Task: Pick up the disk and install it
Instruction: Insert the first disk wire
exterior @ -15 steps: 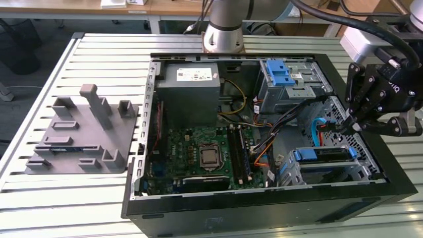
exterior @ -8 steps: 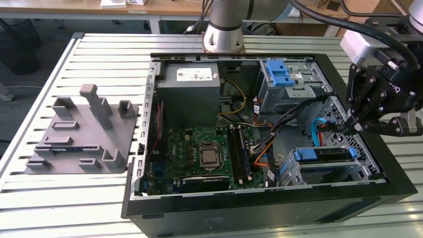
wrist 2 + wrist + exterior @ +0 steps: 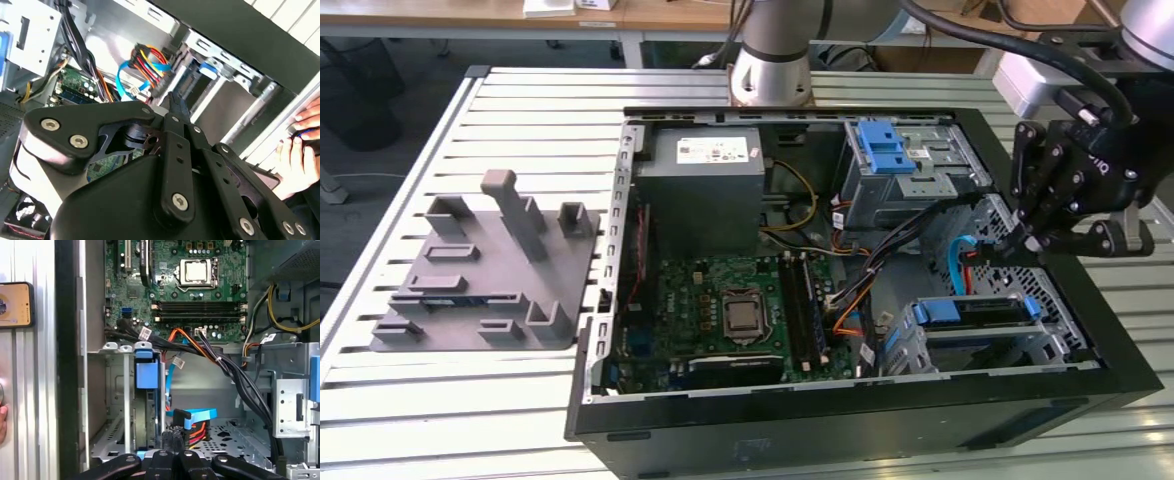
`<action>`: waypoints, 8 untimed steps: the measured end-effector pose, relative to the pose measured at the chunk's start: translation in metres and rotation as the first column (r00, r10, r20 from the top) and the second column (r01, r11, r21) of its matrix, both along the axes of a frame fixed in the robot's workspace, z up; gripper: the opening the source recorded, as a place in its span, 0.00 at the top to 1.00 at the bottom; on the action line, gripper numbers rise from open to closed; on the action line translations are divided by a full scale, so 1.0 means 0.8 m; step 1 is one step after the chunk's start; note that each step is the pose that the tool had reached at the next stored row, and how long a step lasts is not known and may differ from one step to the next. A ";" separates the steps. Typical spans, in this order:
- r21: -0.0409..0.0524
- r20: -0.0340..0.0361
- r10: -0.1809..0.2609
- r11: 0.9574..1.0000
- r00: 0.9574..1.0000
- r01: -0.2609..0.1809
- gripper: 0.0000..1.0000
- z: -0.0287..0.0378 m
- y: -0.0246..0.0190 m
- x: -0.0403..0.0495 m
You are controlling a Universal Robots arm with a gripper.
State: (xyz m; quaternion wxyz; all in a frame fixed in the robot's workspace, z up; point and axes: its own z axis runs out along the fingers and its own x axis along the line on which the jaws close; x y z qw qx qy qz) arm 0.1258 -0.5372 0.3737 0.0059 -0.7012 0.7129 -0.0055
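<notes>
Over the open computer case (image 3: 854, 420), your gripper (image 3: 1041, 238) hangs at the exterior view's right, above the drive bays.

You can see the disk (image 3: 970, 312) sitting in the lower metal bay (image 3: 1041, 350), its blue carrier front facing up; in the first wrist view the disk (image 3: 146, 371) stands edge-on in that bay, just beyond the black fingers (image 3: 172, 440). The fingers look drawn close together with nothing between them. A person's hand (image 3: 300, 150) rests outside the case in the second wrist view.

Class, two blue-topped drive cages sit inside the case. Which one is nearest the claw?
The lower cage, holding the blue-framed disk, directly below the claw; the other cage stands beside the power supply.
</notes>
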 end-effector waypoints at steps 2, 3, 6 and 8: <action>-0.003 0.000 0.000 1.000 1.000 0.000 0.89 -0.0021 0.0074 0.003; -0.005 0.000 0.000 1.000 1.000 0.000 0.89 -0.0029 0.0099 0.004; -0.007 0.000 0.000 1.000 1.000 0.000 0.89 -0.0042 0.0103 0.004; -0.007 0.000 0.000 1.000 1.000 0.000 0.89 -0.0040 0.0104 0.004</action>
